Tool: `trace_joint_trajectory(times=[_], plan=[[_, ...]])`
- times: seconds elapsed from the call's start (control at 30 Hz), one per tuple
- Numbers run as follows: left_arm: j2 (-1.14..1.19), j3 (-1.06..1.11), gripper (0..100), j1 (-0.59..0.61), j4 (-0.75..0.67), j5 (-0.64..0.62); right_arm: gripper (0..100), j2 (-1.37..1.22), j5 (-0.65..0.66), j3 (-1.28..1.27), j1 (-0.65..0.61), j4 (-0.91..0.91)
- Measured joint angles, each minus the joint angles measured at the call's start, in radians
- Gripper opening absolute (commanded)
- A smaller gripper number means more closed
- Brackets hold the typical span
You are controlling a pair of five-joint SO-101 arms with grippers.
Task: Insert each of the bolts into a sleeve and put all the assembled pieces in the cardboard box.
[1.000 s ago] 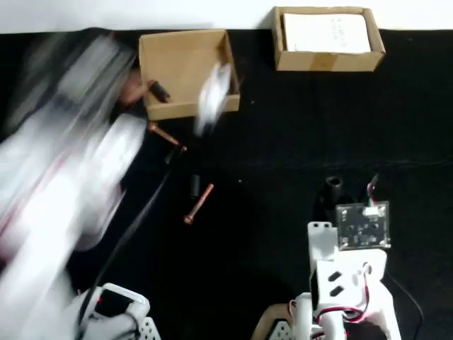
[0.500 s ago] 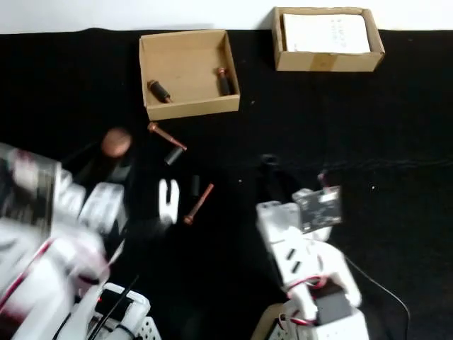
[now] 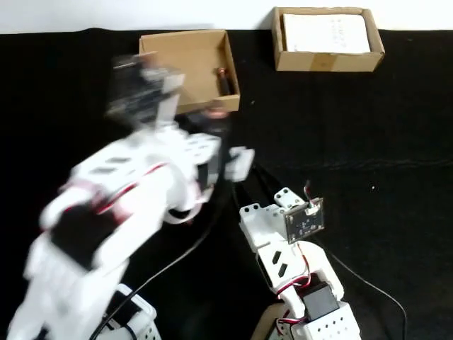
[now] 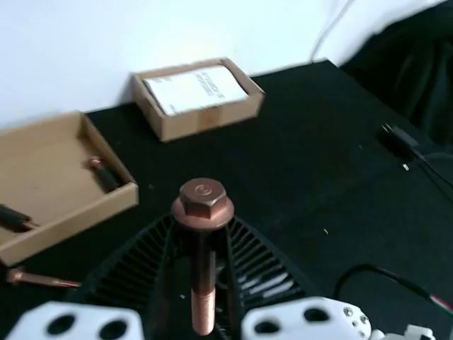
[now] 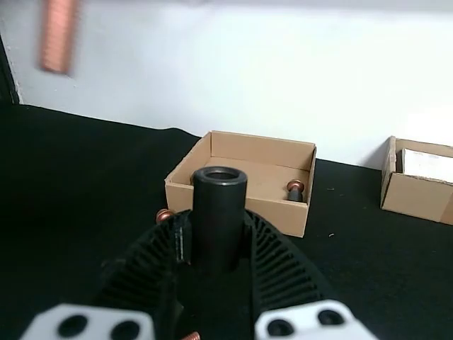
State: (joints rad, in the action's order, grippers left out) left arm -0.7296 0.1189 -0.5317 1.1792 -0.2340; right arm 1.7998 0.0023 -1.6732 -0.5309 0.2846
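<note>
My left gripper [image 4: 202,237] is shut on a copper bolt [image 4: 203,234], held upright with its hex head on top. In the high view this bolt [image 3: 214,111] hangs just in front of the cardboard box [image 3: 185,71]. My right gripper [image 5: 219,237] is shut on a black sleeve [image 5: 219,212], open end up. High above and to one side of the sleeve, the blurred copper bolt [image 5: 58,35] shows. An assembled piece [image 3: 223,79] lies in the cardboard box [image 5: 241,177]; the left wrist view shows a second piece [image 4: 14,216] there.
A second box [image 3: 329,39] with white paper stands at the back right. A loose bolt [image 4: 35,278] lies on the black table in front of the cardboard box. The blurred left arm [image 3: 120,205] covers the middle left; the right arm [image 3: 290,255] stands at bottom centre.
The left arm swung from the left side to the middle, bringing the bolt in front of the cardboard box. The right arm shifted left with its sleeve. Loose parts on the table are now covered.
</note>
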Motion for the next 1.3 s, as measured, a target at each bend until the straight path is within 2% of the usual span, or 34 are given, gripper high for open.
trace_joint_trajectory(times=[0.2, 0.53, 0.87, 1.0, 1.3], plan=[[0.107, -0.008, 1, -0.075, -0.046, 0.0, 0.8, 0.0, 0.0, 0.0, -0.031, 0.0], [0.195, -0.008, 1, -0.074, -0.097, 0.0, 0.8, 0.0, 0.0, 0.0, -0.031, 0.0], [0.203, -0.008, 1, -0.012, -0.098, 0.003, 0.8, 0.0, 0.0, 0.0, -0.031, 0.0], [0.203, 0.005, 1, -0.017, -0.098, 0.043, 0.8, 0.0, 0.0, 0.0, -0.031, 0.0], [0.204, 0.008, 1, -0.017, -0.15, 0.043, 0.8, 0.0, 0.0, 0.0, -0.031, 0.0]])
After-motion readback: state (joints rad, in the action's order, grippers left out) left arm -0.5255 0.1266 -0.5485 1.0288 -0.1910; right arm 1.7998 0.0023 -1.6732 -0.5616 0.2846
